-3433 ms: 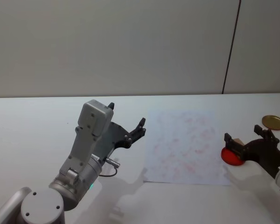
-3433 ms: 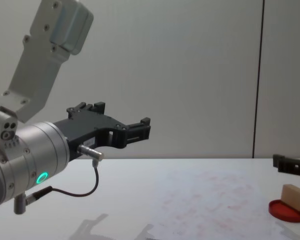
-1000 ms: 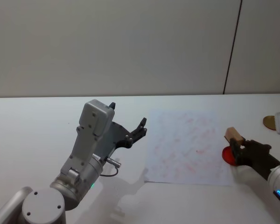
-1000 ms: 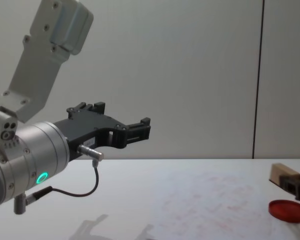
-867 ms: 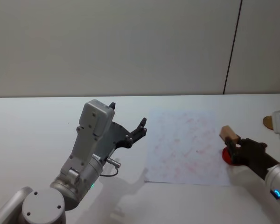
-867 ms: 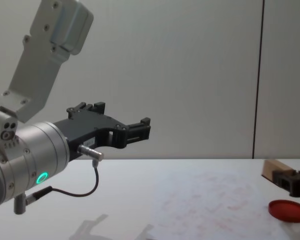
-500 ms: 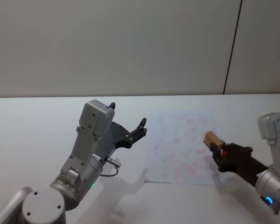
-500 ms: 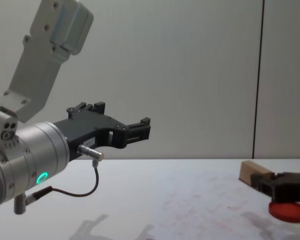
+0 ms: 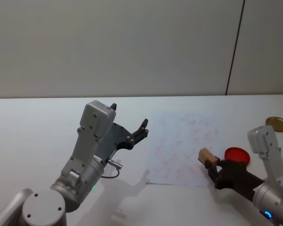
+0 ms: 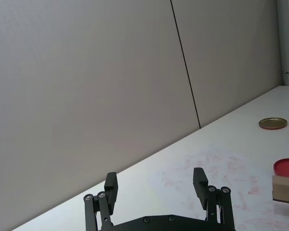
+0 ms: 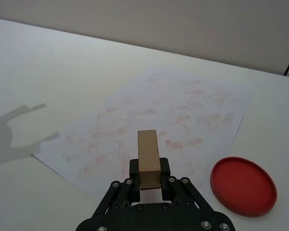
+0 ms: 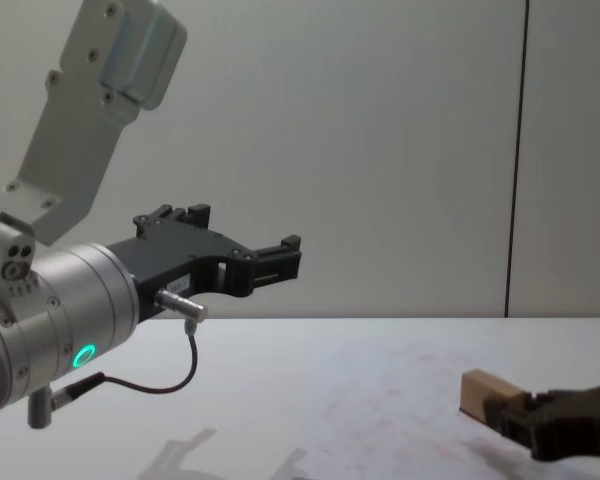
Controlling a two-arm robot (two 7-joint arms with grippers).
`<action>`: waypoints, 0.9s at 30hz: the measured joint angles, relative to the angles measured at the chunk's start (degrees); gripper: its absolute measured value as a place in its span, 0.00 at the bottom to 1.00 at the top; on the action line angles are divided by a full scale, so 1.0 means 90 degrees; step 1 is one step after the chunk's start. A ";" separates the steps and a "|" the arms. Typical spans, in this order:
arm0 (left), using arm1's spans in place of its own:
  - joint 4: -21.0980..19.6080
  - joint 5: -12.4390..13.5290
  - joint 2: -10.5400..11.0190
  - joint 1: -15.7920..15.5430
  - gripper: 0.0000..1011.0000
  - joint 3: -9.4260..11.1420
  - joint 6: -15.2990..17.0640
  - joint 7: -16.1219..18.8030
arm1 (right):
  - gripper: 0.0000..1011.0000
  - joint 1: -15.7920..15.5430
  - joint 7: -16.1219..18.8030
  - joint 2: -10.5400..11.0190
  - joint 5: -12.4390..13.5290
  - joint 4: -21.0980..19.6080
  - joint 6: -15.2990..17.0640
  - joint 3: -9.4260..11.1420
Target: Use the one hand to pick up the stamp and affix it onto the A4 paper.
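Head view: the right gripper (image 9: 214,170) is seen closed on the stamp (image 9: 206,156), which juts out ahead of its fingers. The near right part of the A4 paper (image 9: 184,136) lies under the stamp. The red ink pad (image 9: 236,154) sits just off to the gripper's outer side, with a gold lid (image 9: 276,123) farther out. The left gripper (image 9: 129,117) is held raised off the sheet's other edge, its fingers spread around nothing.

Left wrist view: the left gripper (image 10: 155,185) is shown with a wide gap between its fingers. Well ahead of it the paper (image 10: 216,166), the ink pad (image 10: 286,166) and one end of the stamp (image 10: 285,188) are seen.

Right wrist view: the stamp (image 11: 148,153) is clamped at its near end by the right gripper (image 11: 150,169). The marked paper (image 11: 159,108) spreads below and ahead of it, and the ink pad (image 11: 243,185) lies beside the gripper, off the sheet.

Chest view: the stamp (image 12: 483,391) is held low over the paper (image 12: 400,400) by the right gripper (image 12: 515,418). Whether it touches cannot be told. The left gripper (image 12: 245,232) hangs high and apart.

The pick-up is judged done, with the stamp brought over the sheet. Pressing it down for a print is judged to remain.
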 joint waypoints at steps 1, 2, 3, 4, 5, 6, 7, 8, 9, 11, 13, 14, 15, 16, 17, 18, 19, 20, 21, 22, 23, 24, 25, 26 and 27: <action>0.0000 0.0000 0.0000 0.0000 0.98 0.0000 0.0000 0.0000 | 0.21 -0.0006 0.0007 0.0003 -0.0018 0.0009 0.0005 -0.0008; 0.0000 0.0000 0.0000 0.0000 0.98 0.0000 0.0000 0.0000 | 0.21 -0.0010 0.0013 0.0006 -0.0037 0.0016 0.0010 -0.0012; 0.0000 0.0000 0.0000 0.0000 0.98 0.0000 0.0000 0.0000 | 0.21 -0.0019 0.0028 0.0012 -0.0071 0.0032 0.0018 -0.0021; 0.0000 0.0000 0.0000 0.0000 0.98 0.0000 0.0000 0.0000 | 0.21 -0.0023 0.0039 0.0015 -0.0094 0.0038 0.0023 -0.0025; 0.0000 0.0000 0.0000 0.0000 0.98 0.0000 0.0000 0.0000 | 0.21 -0.0027 0.0048 0.0019 -0.0113 0.0046 0.0027 -0.0031; 0.0000 0.0000 0.0000 0.0000 0.98 0.0000 0.0000 0.0000 | 0.21 -0.0037 0.0062 0.0025 -0.0145 0.0058 0.0037 -0.0038; 0.0000 0.0000 0.0000 0.0000 0.98 0.0000 0.0000 0.0000 | 0.21 -0.0041 0.0072 0.0027 -0.0162 0.0063 0.0042 -0.0042; 0.0000 0.0000 0.0000 0.0000 0.98 0.0000 0.0000 0.0000 | 0.21 -0.0044 0.0080 0.0030 -0.0176 0.0068 0.0047 -0.0045; 0.0000 0.0000 0.0000 0.0000 0.98 0.0000 0.0000 0.0000 | 0.21 -0.0050 0.0098 0.0039 -0.0206 0.0080 0.0059 -0.0053; 0.0000 0.0000 0.0000 0.0000 0.98 0.0000 0.0000 0.0000 | 0.21 -0.0052 0.0126 0.0045 -0.0247 0.0093 0.0076 -0.0062; 0.0000 0.0000 0.0000 0.0000 0.98 0.0000 0.0000 0.0000 | 0.21 -0.0052 0.0147 0.0049 -0.0275 0.0106 0.0094 -0.0066; 0.0000 0.0000 0.0000 0.0000 0.98 0.0000 0.0000 0.0000 | 0.21 -0.0052 0.0155 0.0051 -0.0283 0.0110 0.0099 -0.0069; 0.0000 0.0000 0.0000 0.0000 0.98 0.0000 0.0000 0.0000 | 0.21 -0.0052 0.0163 0.0053 -0.0293 0.0114 0.0108 -0.0070; 0.0000 0.0000 0.0000 0.0000 0.98 0.0000 0.0000 0.0000 | 0.21 -0.0050 0.0182 0.0058 -0.0316 0.0125 0.0119 -0.0074; 0.0000 0.0000 0.0000 0.0000 0.98 0.0000 0.0000 0.0000 | 0.21 -0.0048 0.0187 0.0059 -0.0322 0.0128 0.0123 -0.0075; 0.0000 0.0000 0.0000 0.0000 0.98 0.0000 0.0000 0.0000 | 0.21 -0.0045 0.0195 0.0060 -0.0332 0.0132 0.0131 -0.0076; 0.0000 0.0000 0.0000 0.0000 0.98 0.0000 0.0000 0.0000 | 0.21 -0.0042 0.0204 0.0062 -0.0343 0.0135 0.0143 -0.0078; 0.0000 0.0000 0.0000 0.0000 0.98 0.0000 0.0000 0.0000 | 0.21 -0.0036 0.0216 0.0064 -0.0357 0.0143 0.0155 -0.0079; 0.0000 0.0000 0.0000 0.0000 0.98 0.0000 0.0000 0.0000 | 0.21 -0.0032 0.0225 0.0065 -0.0365 0.0147 0.0164 -0.0080; 0.0000 0.0000 0.0000 0.0000 0.98 0.0000 0.0000 0.0000 | 0.21 -0.0027 0.0238 0.0067 -0.0377 0.0151 0.0179 -0.0081; 0.0000 0.0000 0.0000 0.0000 0.98 0.0000 0.0000 0.0000 | 0.21 -0.0023 0.0245 0.0068 -0.0383 0.0154 0.0189 -0.0081; 0.0000 0.0000 0.0000 0.0000 0.98 0.0000 0.0000 0.0000 | 0.21 -0.0019 0.0252 0.0069 -0.0389 0.0155 0.0199 -0.0081; 0.0000 0.0000 0.0000 0.0000 0.98 0.0000 0.0000 0.0000 | 0.21 -0.0014 0.0261 0.0071 -0.0400 0.0156 0.0213 -0.0081; 0.0000 0.0000 0.0000 0.0000 0.98 0.0000 0.0000 0.0000 | 0.21 -0.0012 0.0268 0.0072 -0.0405 0.0157 0.0224 -0.0081; 0.0000 0.0000 0.0000 0.0000 0.98 0.0000 0.0000 0.0000 | 0.21 -0.0010 0.0273 0.0073 -0.0409 0.0159 0.0231 -0.0080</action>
